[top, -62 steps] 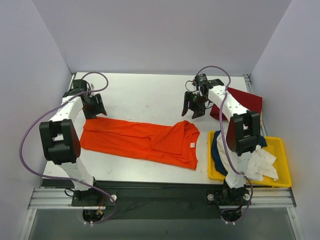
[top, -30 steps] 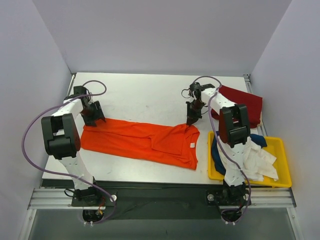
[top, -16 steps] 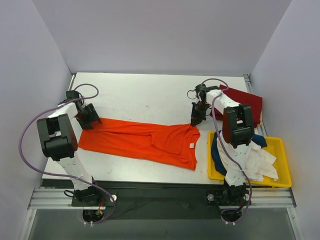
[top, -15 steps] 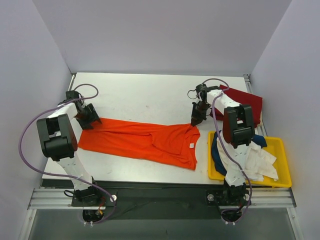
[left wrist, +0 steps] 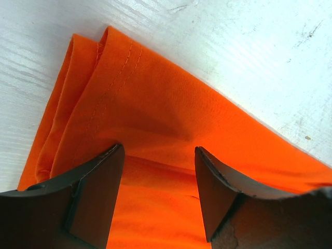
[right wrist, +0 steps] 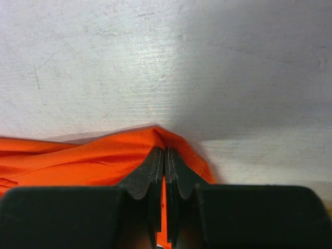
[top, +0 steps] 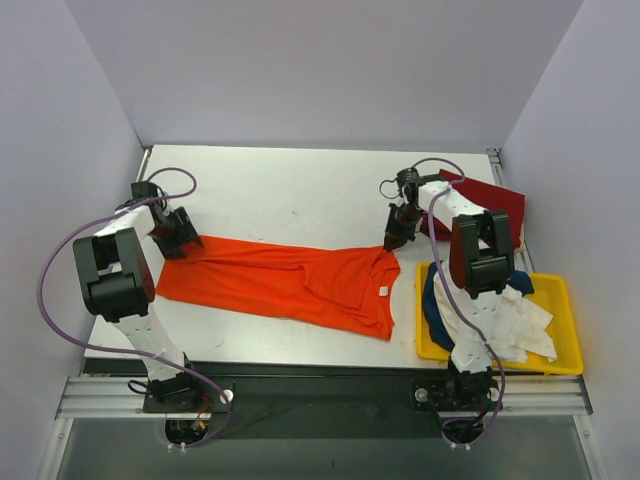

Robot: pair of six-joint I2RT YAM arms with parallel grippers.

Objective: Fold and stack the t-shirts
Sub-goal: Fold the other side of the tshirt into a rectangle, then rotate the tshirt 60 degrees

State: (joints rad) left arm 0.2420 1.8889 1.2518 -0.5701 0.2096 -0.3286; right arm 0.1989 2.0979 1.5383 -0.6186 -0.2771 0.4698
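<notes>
A bright orange t-shirt (top: 290, 280) lies stretched across the table (top: 300, 190) from left to right. My left gripper (top: 184, 242) hangs over its left end, open, with its fingers either side of the cloth (left wrist: 155, 114) and nothing pinched; in the left wrist view the gripper (left wrist: 158, 150) stands wide. My right gripper (top: 392, 242) is shut on the shirt's upper right corner; in the right wrist view the gripper (right wrist: 165, 151) shows orange cloth (right wrist: 78, 161) between its closed fingers. A dark red t-shirt (top: 490, 205) lies at the far right.
A yellow bin (top: 566, 295) at the front right holds a white shirt (top: 520, 325) and a navy one (top: 435, 300). The side walls stand close to both ends of the table. The right arm rises in front of the bin.
The right gripper has come down and shut on the orange shirt's corner, then drawn it slightly right. The left gripper has shifted a little left over the shirt's left end, still open.
</notes>
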